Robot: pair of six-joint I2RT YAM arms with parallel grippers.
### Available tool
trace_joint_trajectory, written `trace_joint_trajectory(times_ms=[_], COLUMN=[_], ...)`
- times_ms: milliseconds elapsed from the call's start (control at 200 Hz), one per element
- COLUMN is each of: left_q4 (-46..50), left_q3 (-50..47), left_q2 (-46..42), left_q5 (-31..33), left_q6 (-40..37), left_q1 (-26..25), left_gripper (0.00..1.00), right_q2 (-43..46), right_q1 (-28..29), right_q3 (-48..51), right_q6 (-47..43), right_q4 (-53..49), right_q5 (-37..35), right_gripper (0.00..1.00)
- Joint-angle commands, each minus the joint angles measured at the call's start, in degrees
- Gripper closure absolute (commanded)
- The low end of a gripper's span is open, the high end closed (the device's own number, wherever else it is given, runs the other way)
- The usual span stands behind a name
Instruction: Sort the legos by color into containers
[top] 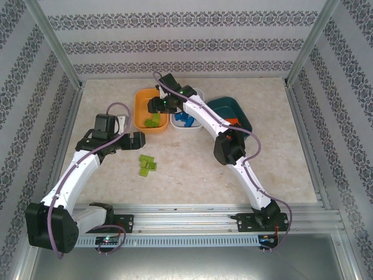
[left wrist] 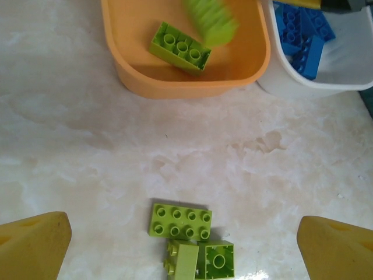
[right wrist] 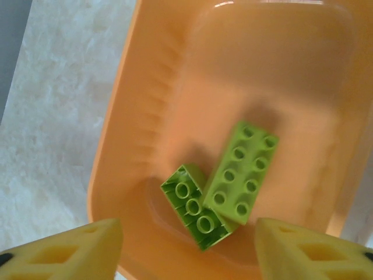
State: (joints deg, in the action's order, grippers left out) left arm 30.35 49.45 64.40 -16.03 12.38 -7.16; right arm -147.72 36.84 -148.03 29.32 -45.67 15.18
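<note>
Lime-green plastic is what's catching my eye: four loose bricks (left wrist: 179,222) are lying bunched on the tabletop (top: 192,175), left of its middle and back from the near edge. One is a long eight-stud piece and two stubby ones are touching its near side. Three tubs are sitting in a row by the middle of the far edge: an orange tub (top: 140,114) on the left, a white tub (top: 197,93) in the middle and a teal tub (top: 233,108) on the right. Two binned bricks (right wrist: 243,172) are lying in the orange tub, one leaning on the other; the left wrist view is smearing one as if it's just landing. Blue bricks (left wrist: 303,38) are piling in the white tub, at least three, too jumbled for me to count. Something orange is showing in the teal tub, mostly behind the arm. The right gripper (right wrist: 189,248) is hanging over the orange tub with its jaws apart and nothing between them. The left gripper (left wrist: 183,239) is hovering over the loose bricks, jaws spread wide, gripping nothing. I'd judge these bricks light, stiff and hard to damage, but slick on their flat sides. The hold to go for is across two opposite smooth walls, below the studs. The long one looks best pinched across its narrow width, though the neighbours crowding it are leaving little finger room.
</note>
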Motion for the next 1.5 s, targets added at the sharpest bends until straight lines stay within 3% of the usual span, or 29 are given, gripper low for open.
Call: trace_joint_trajectory(times_ms=[0, 160, 460, 699, 884, 1129, 1284, 1499], left_q4=[1.71, 2.27, 4.46, 8.28, 9.38, 11.8, 13.77, 13.85], left_q3=[0.44, 0.52, 1.15, 2.82, 3.3, 4.32, 4.74, 5.41], left_q2=[0.32, 1.04, 3.44, 9.68, 12.79, 18.0, 19.89, 21.34], left_q5=[1.25, 1.95, 5.21, 8.73, 9.58, 12.52, 16.38, 16.83], left_q6=[-1.48, -1.96, -2.54, -1.66, -1.49, -1.46, -1.51, -1.24], left_q1=[-0.77, -1.81, -6.44, -10.24, -12.82, -17.85, -18.4, -18.33], left_gripper=[0.01, 0.01, 0.02, 0.08, 0.12, 0.21, 0.23, 0.25], right_q2=[1.91, 10.64, 48.82, 64.15, 69.24, 67.65, 66.0, 64.72], right_q1=[-0.63, -0.55, 1.63, 3.45, 4.35, 4.29, 4.6, 5.35], right_q3=[-1.57, 5.2, 64.0, 86.93, 94.12, 94.34, 93.89, 93.87], right_q6=[0.19, -1.77, 1.59, 4.77, 5.97, 5.89, 6.37, 6.47], right_q4=[-0.62, -1.65, 21.59, 23.84, 24.98, 26.27, 27.58, 28.26], right_q5=[1.0, 0.16, -5.5, -8.15, -9.75, -9.24, -8.51, -8.85], right_gripper=[0.34, 0.34, 0.31, 0.31, 0.31, 0.31, 0.31, 0.31])
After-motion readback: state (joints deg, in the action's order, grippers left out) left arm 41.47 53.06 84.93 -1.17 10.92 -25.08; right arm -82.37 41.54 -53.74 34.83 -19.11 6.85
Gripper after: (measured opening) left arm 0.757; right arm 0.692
